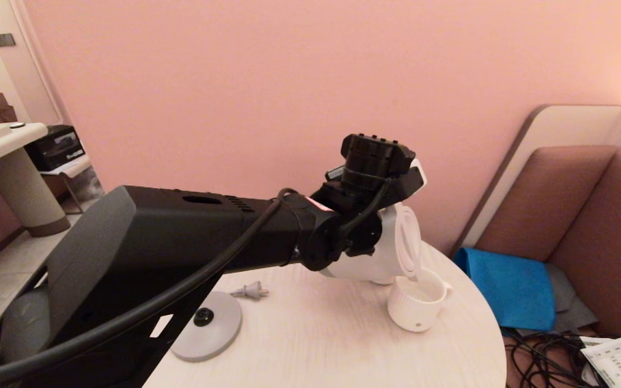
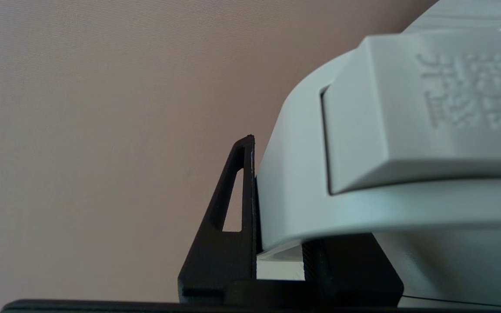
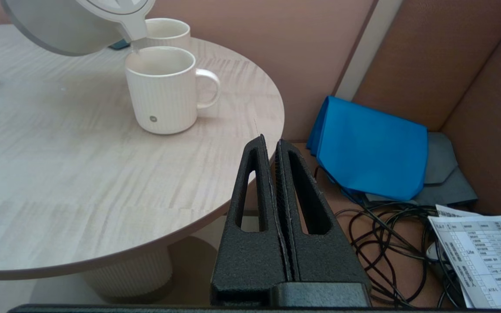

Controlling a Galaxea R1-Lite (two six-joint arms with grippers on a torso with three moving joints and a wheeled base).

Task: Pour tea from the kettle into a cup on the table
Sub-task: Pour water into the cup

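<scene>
The cream-white kettle [image 1: 383,250] hangs tilted over the table [image 1: 316,339], with its spout right above the ribbed white cup [image 1: 417,308]. A thin stream runs from the spout into the cup. My left gripper [image 1: 367,226] is shut on the kettle's loop handle [image 2: 294,204]; one black finger [image 2: 239,195] presses its side and the other is mostly hidden behind it. In the right wrist view the kettle [image 3: 68,26] pours into the cup [image 3: 163,93], whose handle points toward the table's edge. My right gripper [image 3: 272,145] is shut and empty, held well above the table's height.
The grey kettle base [image 1: 208,323] and its plug [image 1: 251,291] lie on the table's left side. A plain white cup [image 3: 168,31] stands just behind the ribbed one. A blue cloth [image 1: 510,285], tangled black cables [image 1: 537,355] and a printed sheet [image 1: 618,361] lie on the bench to the right.
</scene>
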